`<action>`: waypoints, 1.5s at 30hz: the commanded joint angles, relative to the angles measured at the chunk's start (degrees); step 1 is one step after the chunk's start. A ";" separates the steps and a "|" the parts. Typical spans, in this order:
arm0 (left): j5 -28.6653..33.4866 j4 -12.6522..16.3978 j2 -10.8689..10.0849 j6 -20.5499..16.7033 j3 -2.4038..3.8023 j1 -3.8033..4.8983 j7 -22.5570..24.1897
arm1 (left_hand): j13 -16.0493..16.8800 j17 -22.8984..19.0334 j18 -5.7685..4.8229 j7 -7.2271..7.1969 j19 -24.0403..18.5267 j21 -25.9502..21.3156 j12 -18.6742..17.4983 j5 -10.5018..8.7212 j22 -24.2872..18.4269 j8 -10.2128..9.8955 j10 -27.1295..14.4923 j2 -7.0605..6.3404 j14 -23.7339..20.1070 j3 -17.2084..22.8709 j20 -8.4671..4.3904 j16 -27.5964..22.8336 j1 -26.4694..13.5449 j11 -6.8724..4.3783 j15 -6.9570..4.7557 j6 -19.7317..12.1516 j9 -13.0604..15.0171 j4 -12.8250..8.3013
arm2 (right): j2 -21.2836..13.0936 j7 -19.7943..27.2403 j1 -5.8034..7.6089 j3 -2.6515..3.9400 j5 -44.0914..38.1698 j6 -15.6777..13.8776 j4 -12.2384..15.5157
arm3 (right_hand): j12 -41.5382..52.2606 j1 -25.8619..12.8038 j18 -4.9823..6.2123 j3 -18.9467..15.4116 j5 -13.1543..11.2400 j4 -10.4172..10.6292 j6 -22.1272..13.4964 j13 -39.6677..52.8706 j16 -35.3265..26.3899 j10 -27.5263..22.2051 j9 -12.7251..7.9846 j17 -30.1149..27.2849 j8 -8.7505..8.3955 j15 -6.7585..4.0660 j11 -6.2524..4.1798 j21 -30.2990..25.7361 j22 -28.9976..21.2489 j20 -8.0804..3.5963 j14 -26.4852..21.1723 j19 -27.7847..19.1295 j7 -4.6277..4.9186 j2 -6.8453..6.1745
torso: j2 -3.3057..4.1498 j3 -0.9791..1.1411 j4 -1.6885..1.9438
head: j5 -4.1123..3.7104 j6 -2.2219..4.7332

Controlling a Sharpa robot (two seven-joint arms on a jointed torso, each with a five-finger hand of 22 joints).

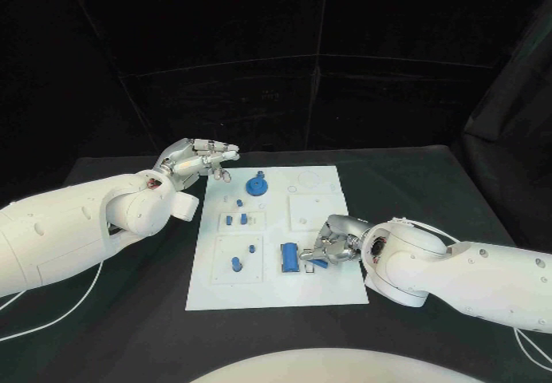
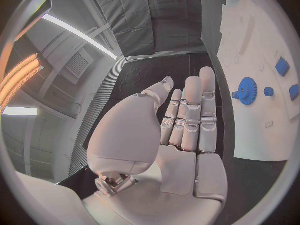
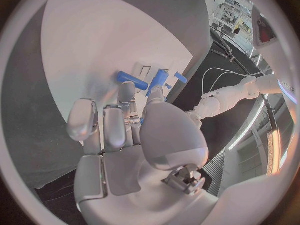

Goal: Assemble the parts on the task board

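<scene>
The white task board (image 1: 328,283) lies mid-table. On it stand a blue gear (image 1: 258,187), several small blue pegs (image 1: 237,218) and a blue cylinder (image 1: 290,257) lying flat. My right hand (image 1: 333,241) reaches over the board's near right part, just right of the cylinder. Its thumb and a finger are apart, by a small blue part (image 1: 317,262) lying on the board. The right wrist view shows that part (image 3: 159,78) above the thumb, beside the cylinder (image 3: 132,79). My left hand (image 1: 203,159) hovers open off the board's far left corner, fingers close together, holding nothing. The left wrist view shows the gear (image 2: 247,90) beyond the fingers (image 2: 190,112).
Black table (image 1: 115,311) surrounds the board. White cables (image 1: 69,307) trail on the table under the left arm. The board's far right part carries white raised fixtures (image 1: 310,211).
</scene>
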 commanded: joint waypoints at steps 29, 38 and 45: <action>0.17 -0.04 0.01 0.62 0.05 0.08 -0.20 | -0.09 -0.06 0.33 0.00 0.07 -0.17 0.34 0.12 -0.06 0.36 -0.34 -0.08 -0.41 -0.01 -0.10 -0.23 0.28 -0.16 0.04 -0.50 -0.03 -0.40 | -0.71 0.55 0.08 0.01 -4.26 2.41 0.15 | -0.56 3.97 0.24 -1.17 3.25 -2.01 1.14 0.78 0.26 0.60 0.79 0.37 -1.54 -0.39 -0.05 -0.01 0.00 -0.15 2.43 -0.03 0.05 -0.48 | 0.01 0.01 -0.02 | -0.11 0.06; 0.17 -0.03 0.00 0.61 0.05 0.08 -0.34 | -0.09 -0.12 0.32 0.02 0.09 -0.21 0.41 0.12 -0.11 0.48 -0.41 -0.07 -0.44 -0.01 -0.10 -0.21 0.33 -0.14 0.05 -0.60 -0.03 -0.48 | -0.67 0.98 0.08 0.01 -3.55 4.91 0.20 | -1.09 5.74 0.26 -0.98 3.41 -3.01 1.18 0.62 0.14 0.45 0.93 0.31 -1.82 -0.40 -0.07 -0.09 -0.04 -0.14 2.42 -0.09 0.05 -0.81 | -0.02 0.02 0.00 | -0.12 -0.03; 0.17 -0.01 -0.01 0.63 0.05 0.08 -0.42 | -0.09 -0.14 0.33 0.03 0.09 -0.23 0.41 0.12 -0.13 0.50 -0.45 -0.08 -0.46 0.00 -0.10 -0.22 0.37 -0.14 0.05 -0.65 -0.03 -0.52 | -0.67 1.02 0.08 0.01 -3.67 5.83 0.02 | -1.55 7.82 0.26 -0.56 4.18 -4.41 1.26 0.51 0.06 0.36 1.08 0.29 -2.13 -0.40 -0.07 -0.13 -0.02 -0.14 2.42 -0.11 0.10 -0.72 | 0.00 0.00 -0.01 | -0.13 -0.03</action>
